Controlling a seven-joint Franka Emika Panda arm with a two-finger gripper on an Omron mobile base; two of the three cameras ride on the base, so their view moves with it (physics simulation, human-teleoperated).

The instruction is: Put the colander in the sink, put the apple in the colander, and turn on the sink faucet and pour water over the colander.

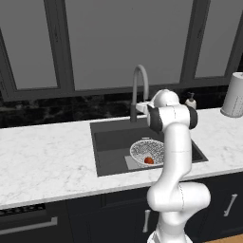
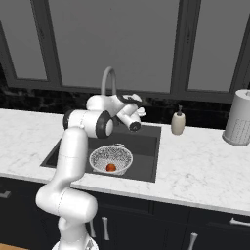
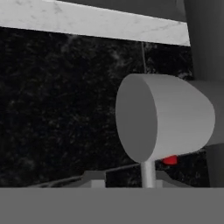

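Note:
The white-silver speckled colander (image 1: 141, 150) (image 2: 103, 157) rests in the dark grey sink (image 1: 111, 137) (image 2: 146, 146), toward its front right. The small red apple (image 1: 149, 160) (image 2: 111, 167) lies inside the colander. The grey gooseneck faucet (image 1: 140, 76) (image 2: 108, 78) arches over the back of the basin, and no water stream shows. My gripper (image 2: 140, 111) (image 3: 131, 180) is up at the faucet's base, just right of its stem. In the hand view the faucet's grey cylindrical handle (image 3: 164, 116) is very close, and its thin lever (image 3: 148, 174) stands between my spread fingertips. The jaws are open.
A beige soap bottle (image 1: 191, 100) (image 2: 178, 122) stands behind the sink's right corner. A tall white cylinder (image 1: 234, 95) (image 2: 238, 117) sits at the counter's far right. White marble counter (image 1: 47, 152) (image 2: 205, 166) flanks the basin, with a dark backsplash and windows behind.

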